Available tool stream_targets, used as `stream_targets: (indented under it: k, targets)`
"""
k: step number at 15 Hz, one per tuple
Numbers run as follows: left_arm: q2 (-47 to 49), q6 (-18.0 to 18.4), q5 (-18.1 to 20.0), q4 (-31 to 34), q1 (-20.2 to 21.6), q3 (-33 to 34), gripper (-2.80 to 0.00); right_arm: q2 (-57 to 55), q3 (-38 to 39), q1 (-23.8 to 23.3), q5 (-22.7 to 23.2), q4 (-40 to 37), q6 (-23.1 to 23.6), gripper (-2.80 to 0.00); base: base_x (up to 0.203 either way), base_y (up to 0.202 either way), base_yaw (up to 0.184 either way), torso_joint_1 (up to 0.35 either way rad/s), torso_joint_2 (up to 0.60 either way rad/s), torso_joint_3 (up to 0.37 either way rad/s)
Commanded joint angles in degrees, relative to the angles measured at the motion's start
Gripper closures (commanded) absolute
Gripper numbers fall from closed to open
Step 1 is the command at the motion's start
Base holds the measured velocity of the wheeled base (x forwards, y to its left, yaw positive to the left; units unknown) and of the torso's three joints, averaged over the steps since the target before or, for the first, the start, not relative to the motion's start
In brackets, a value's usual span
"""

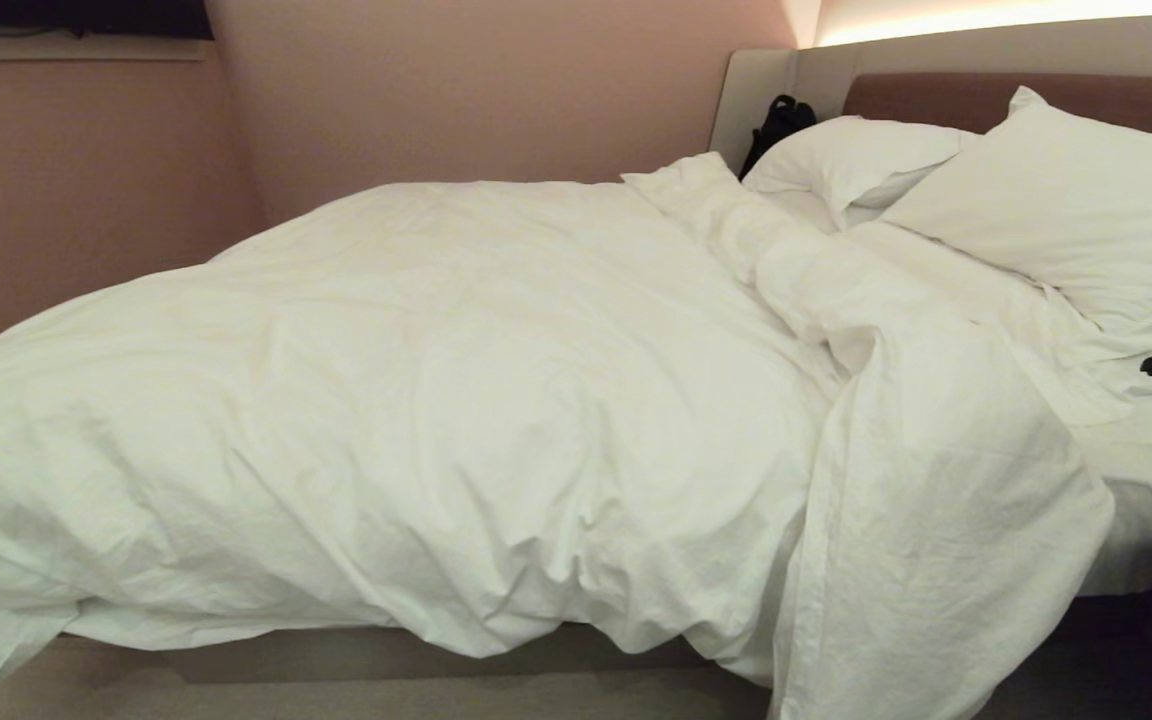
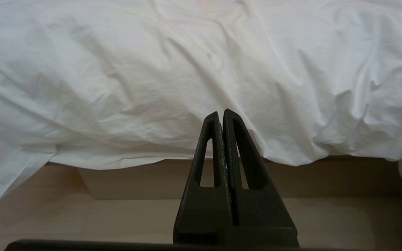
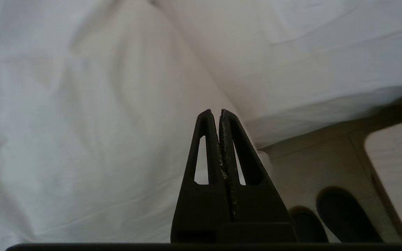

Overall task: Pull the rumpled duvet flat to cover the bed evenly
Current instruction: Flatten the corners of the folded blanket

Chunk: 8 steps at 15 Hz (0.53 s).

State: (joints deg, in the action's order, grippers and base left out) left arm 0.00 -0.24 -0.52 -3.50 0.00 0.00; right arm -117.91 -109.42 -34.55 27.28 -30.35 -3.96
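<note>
Rumpled duvet (image 1: 456,400) over bed (image 1: 386,655), pink-beige wall (image 1: 496,90) behind

1. Left gripper (image 2: 221,113): two matte black, tapered fingers, each with a long slot-shaped cut-out.
2. Right gripper (image 3: 215,112): the same black slotted fingers; pale scuff specks along the inner edges.

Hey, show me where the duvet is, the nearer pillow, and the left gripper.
duvet (image 1: 456,400): head view, on its puffy creased middle.
nearer pillow (image 1: 1066,210): head view, on its plump white face.
left gripper (image 2: 221,113): left wrist view, at its closed fingertips.
</note>
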Motion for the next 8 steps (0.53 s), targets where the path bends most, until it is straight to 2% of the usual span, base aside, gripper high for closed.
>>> stream_targets:
  k: [1, 6, 8]
  targets:
    - [0.0, 0.0, 0.0, 0.0, 0.0, 0.0, 0.0, -2.0, -0.3, -0.8, 0.3, 0.4, -0.1, 0.0, 0.0, 0.0, 0.0, 0.0, 0.0, 0.0]
    - [0.0, 0.0, 0.0, -0.1, 0.0, 0.0, 0.0, -6.8, -0.1, -0.9, 0.2, 4.1, 2.0, 0.0, 0.0, 0.0, 0.0, 0.0, 0.0, 0.0]
    - [0.0, 0.0, 0.0, 0.0, 0.0, 0.0, 0.0, -6.8, 1.9, -0.9, 2.4, 5.0, 4.0, 0.0, 0.0, 0.0, 0.0, 0.0, 0.0, 0.0]
